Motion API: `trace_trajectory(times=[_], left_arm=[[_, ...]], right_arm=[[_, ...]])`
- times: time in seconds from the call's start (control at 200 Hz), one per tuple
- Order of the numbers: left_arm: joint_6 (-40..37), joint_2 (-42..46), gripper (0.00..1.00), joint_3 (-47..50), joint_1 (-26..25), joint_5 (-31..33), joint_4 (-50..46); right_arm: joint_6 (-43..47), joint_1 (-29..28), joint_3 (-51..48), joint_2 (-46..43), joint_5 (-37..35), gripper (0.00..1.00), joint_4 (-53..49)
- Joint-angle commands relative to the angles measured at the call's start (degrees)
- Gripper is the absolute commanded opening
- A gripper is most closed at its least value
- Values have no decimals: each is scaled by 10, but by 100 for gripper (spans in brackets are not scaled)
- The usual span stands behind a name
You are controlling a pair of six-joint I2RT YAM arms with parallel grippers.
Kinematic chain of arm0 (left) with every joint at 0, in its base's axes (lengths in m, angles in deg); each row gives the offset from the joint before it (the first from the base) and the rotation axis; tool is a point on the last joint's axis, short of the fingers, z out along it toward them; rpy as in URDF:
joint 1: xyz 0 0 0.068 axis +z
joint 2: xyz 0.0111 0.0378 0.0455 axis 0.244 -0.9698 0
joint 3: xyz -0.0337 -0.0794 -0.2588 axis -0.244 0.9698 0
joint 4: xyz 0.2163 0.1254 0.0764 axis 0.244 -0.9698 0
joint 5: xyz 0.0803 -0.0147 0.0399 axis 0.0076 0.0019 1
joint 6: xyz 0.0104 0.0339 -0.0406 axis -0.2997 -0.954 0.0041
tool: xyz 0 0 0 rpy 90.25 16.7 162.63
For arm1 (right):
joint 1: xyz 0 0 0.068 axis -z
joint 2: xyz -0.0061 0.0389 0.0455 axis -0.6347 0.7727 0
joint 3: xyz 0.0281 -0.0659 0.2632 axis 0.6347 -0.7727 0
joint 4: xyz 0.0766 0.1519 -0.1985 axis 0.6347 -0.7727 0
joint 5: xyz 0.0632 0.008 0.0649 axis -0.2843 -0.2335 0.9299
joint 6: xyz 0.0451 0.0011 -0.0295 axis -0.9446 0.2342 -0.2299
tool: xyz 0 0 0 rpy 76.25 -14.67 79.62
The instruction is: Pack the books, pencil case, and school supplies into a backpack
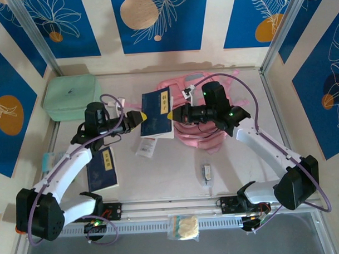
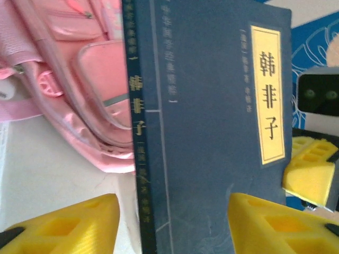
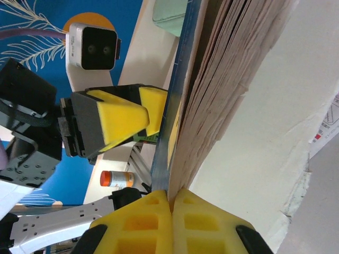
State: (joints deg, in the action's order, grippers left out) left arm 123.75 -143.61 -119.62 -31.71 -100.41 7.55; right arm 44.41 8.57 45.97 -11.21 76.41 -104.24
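Note:
A navy book point(image 1: 157, 113) with a yellow title label point(image 2: 267, 95) hangs above the table between my two grippers. My right gripper point(image 1: 172, 114) is shut on its right edge, pinching cover and pages point(image 3: 172, 203). At the book's left edge my left gripper point(image 1: 137, 118) stands open, its yellow fingers point(image 2: 69, 227) straddling the spine without gripping point(image 2: 172, 225). The pink backpack point(image 1: 200, 140) lies behind the right gripper, its pockets point(image 2: 90, 69) beside the book. A second navy book point(image 1: 102, 168) lies flat at the left. The white printed pencil case point(image 1: 146, 145) lies under the held book. A tiny pale oblong supply point(image 1: 206, 173) sits right of centre.
A mint-green zip case point(image 1: 71, 97) rests at the back left. A teal packet point(image 1: 48, 162) lies by the left wall. A small bag point(image 1: 184, 227) sits on the near rail between the arm bases. Metal frame posts point(image 1: 278, 39) bound the back corners.

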Motion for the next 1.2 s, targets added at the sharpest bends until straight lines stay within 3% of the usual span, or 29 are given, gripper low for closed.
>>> trace_trajectory(times=[0.0,0.23,0.565,0.62,0.8,1.0,1.195], left_arm=[[67,-6,50,17,-16,-22,124],[46,3,36,-15,-42,-3,87],[64,-6,4,-36,-59,20,104],[66,-11,0,-41,-61,19,109],[84,-25,0,-60,-65,14,135],[88,-31,0,-85,-72,16,137],[107,-39,0,-102,-90,20,166]], right_arm=[[-2,6,-15,-19,21,0,28],[-3,27,-38,-16,30,0,35],[10,35,-39,-22,26,0,17],[14,37,-40,-26,22,6,11],[26,47,-52,-47,5,25,-17],[29,80,-69,-75,10,59,-51],[-5,123,-97,-109,88,83,-28]])
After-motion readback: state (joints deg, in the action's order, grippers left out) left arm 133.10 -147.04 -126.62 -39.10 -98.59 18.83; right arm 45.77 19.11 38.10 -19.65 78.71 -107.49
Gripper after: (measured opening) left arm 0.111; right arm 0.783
